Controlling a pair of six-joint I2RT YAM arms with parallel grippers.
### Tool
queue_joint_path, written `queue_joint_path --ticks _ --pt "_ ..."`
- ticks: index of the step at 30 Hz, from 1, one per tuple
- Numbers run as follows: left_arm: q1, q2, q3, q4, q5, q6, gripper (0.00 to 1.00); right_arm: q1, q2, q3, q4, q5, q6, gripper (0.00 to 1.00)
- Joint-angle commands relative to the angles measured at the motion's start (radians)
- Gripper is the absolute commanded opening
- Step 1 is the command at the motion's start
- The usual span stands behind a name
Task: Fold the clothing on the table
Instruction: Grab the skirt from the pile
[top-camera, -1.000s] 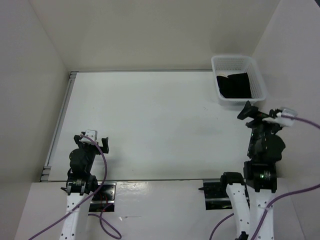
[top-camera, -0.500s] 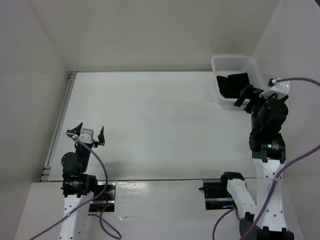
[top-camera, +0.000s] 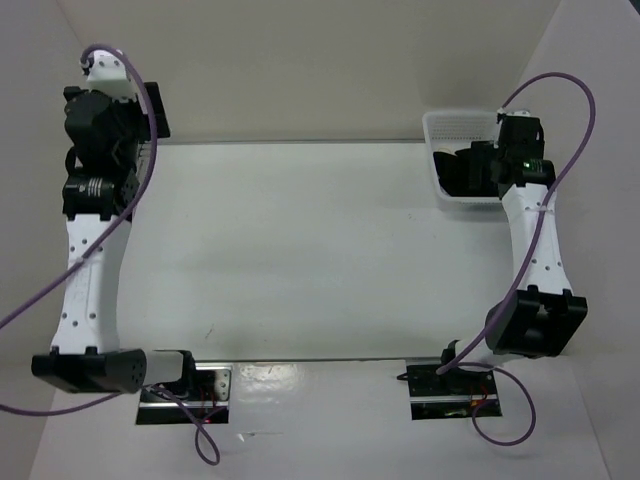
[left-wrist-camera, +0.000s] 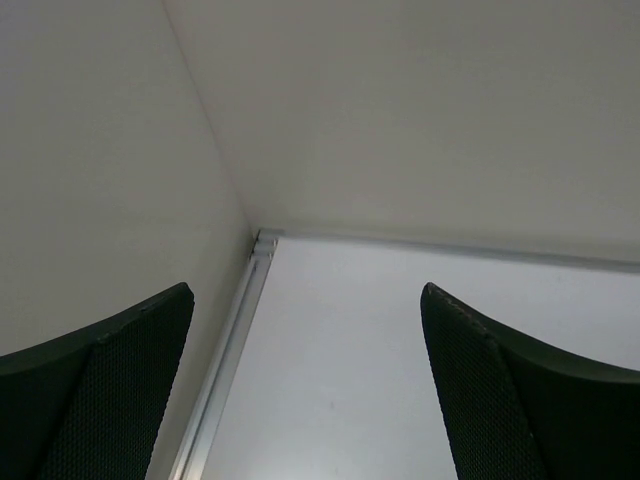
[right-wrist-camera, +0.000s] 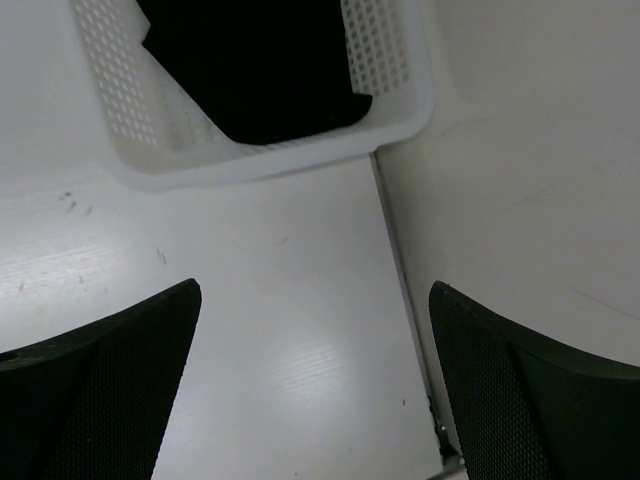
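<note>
I see my right pincer spread wide, holding nothing; the clothing lies ahead of it in the basket. My left pincer is spread wide too, empty.

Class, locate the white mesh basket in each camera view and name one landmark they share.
Top external: upper right, basket by the right wall.
Left wrist: not in it.
Right wrist: basket at top, left of centre, black clothing inside.
Shared landmark: the white table.

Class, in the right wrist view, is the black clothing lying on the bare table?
No, the black clothing sits inside the white mesh basket.
</note>
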Motion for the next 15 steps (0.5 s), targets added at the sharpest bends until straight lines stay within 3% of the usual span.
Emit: queue_joint_path --ticks 1,4,8,11,15 --pt "0.010 0.131 0.187 -0.383 -0.096 -0.082 1.00 0.008 0.012 -0.056 0.002 0.068 -0.041 0.99" --pt "0.032 0.281 0.302 -0.555 -0.056 0.029 1.00 -0.040 0.061 -0.090 0.056 -0.036 -0.009 0.99" --pt "0.032 0.405 0.247 -0.585 -0.084 0.036 1.00 -0.089 0.145 -0.059 0.131 -0.104 0.016 0.99" --pt "0.041 0.454 0.200 -0.550 -0.075 0.013 1.00 -0.101 0.237 0.021 0.149 -0.179 0.040 0.99" --pt "0.052 0.403 0.045 -0.366 0.097 0.003 1.00 -0.101 0.385 0.183 0.136 -0.228 0.051 0.99"
